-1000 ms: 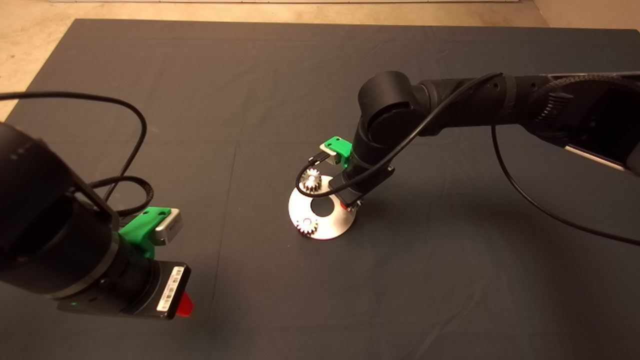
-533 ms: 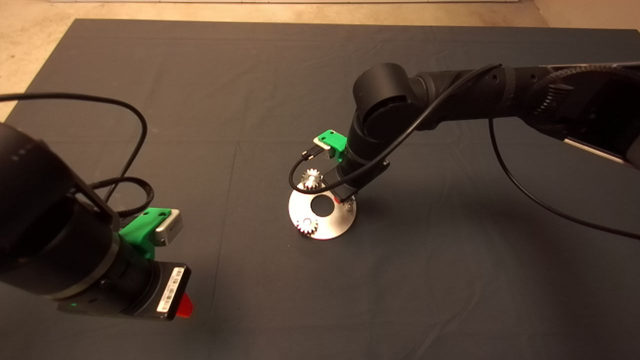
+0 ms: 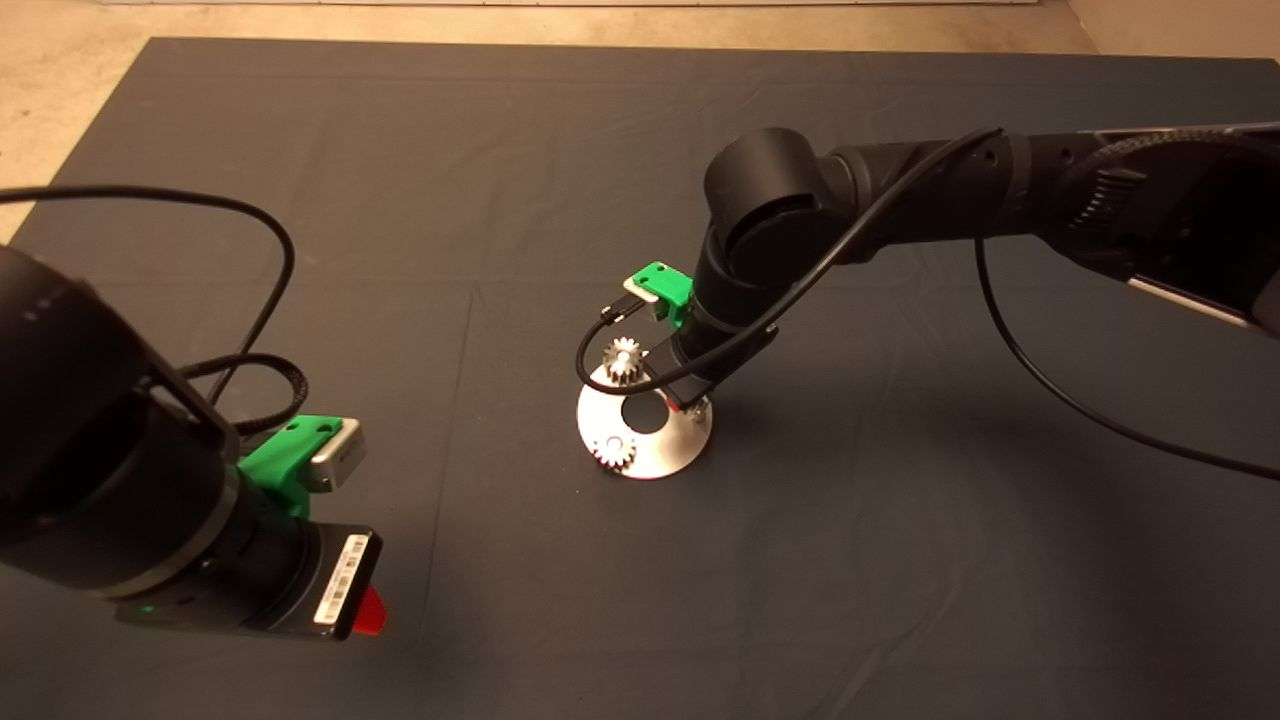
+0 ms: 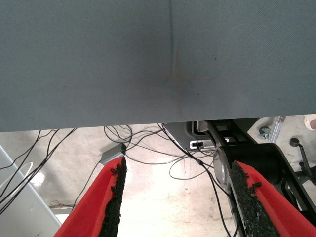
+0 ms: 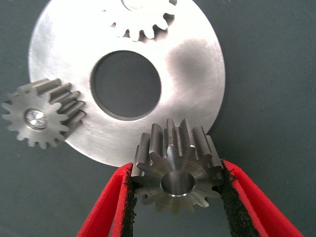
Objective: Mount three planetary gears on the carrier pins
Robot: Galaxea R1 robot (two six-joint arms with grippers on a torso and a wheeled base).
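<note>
The round silver plate (image 3: 655, 445) lies mid-mat, and its face (image 5: 190, 64) takes up the upper left part of the right wrist view. Two planetary gears (image 3: 622, 360) (image 3: 613, 452) sit on carrier pins; up close one gear (image 5: 42, 114) shows a pin top in its centre hole and the other gear (image 5: 140, 19) is cut off by the picture's edge. My right gripper (image 3: 690, 402) (image 5: 177, 174) is shut on a third gear (image 5: 177, 170), held over the plate's right rim. Whatever lies under this gear is hidden. My left gripper (image 3: 368, 610) (image 4: 177, 197) waits open at the lower left, off the plate.
A black cable (image 3: 610, 375) loops from the right wrist over the plate's far gear. The left wrist view shows the mat's edge (image 4: 148, 123) and floor cables (image 4: 148, 148) beyond it.
The right arm has shifted slightly left and away, carrying the held gear a little further over the plate's right rim. The left arm has not moved.
</note>
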